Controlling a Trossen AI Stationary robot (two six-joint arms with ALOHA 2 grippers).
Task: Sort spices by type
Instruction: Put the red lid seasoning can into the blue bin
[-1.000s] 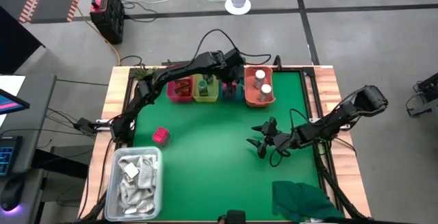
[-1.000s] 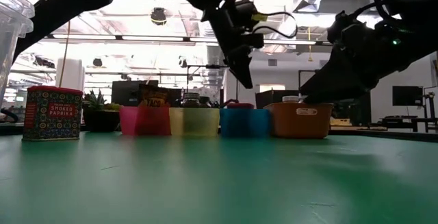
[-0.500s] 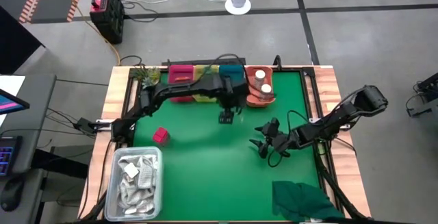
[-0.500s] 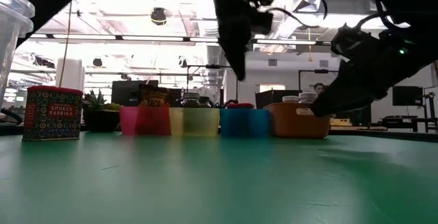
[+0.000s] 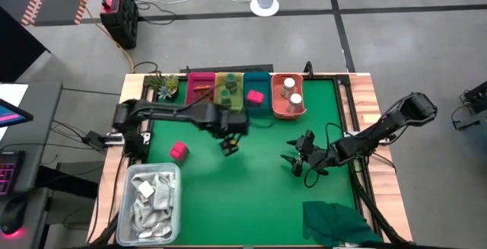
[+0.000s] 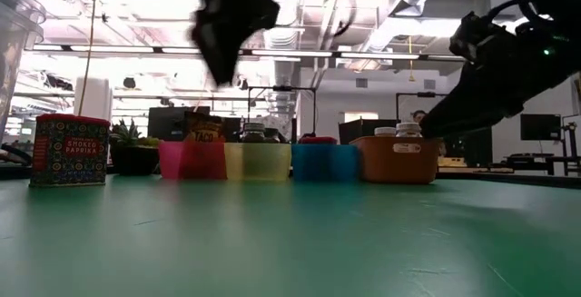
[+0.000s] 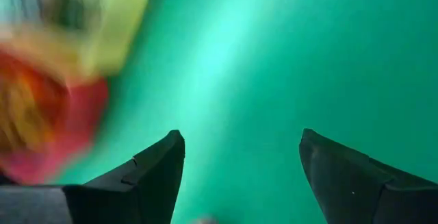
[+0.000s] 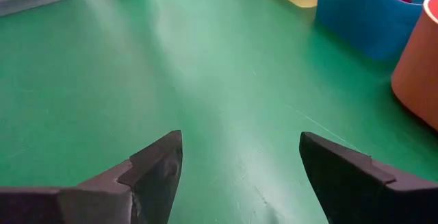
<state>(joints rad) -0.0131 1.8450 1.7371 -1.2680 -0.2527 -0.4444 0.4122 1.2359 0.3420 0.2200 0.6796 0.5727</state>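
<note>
My left gripper [image 5: 229, 144] [image 7: 239, 138] is open and holds nothing; it hangs over the bare mat near the row of bins, blurred high up in the low view [image 6: 222, 34]. My right gripper [image 5: 298, 158] [image 8: 239, 138] is open over the mat on the right. One pink cube packet [image 5: 178, 151] stands on the mat at the left, seen in the low view as the paprika tin [image 6: 68, 150]. Another pink packet [image 5: 255, 97] lies in the blue bin [image 5: 257, 85]. Two white-capped jars [image 5: 291, 90] stand in the orange bin [image 5: 275, 97]. Two green jars sit in the yellow bin; sachets [image 5: 200, 89] in the pink bin.
Along the far edge stand the pink [image 6: 192, 161], yellow [image 6: 259, 161], blue [image 6: 327, 163] and orange [image 6: 398, 159] bins. A clear tub [image 5: 174, 196] with white packets sits at the near left corner, a dark green cloth [image 5: 338, 222] at the near right. A small plant [image 5: 163, 85] stands far left.
My left gripper has drawn back from above the blue bin at the far edge, coming toward the near edge and to the left, out over the mat. With the arm gone, a pink packet shows inside the blue bin.
</note>
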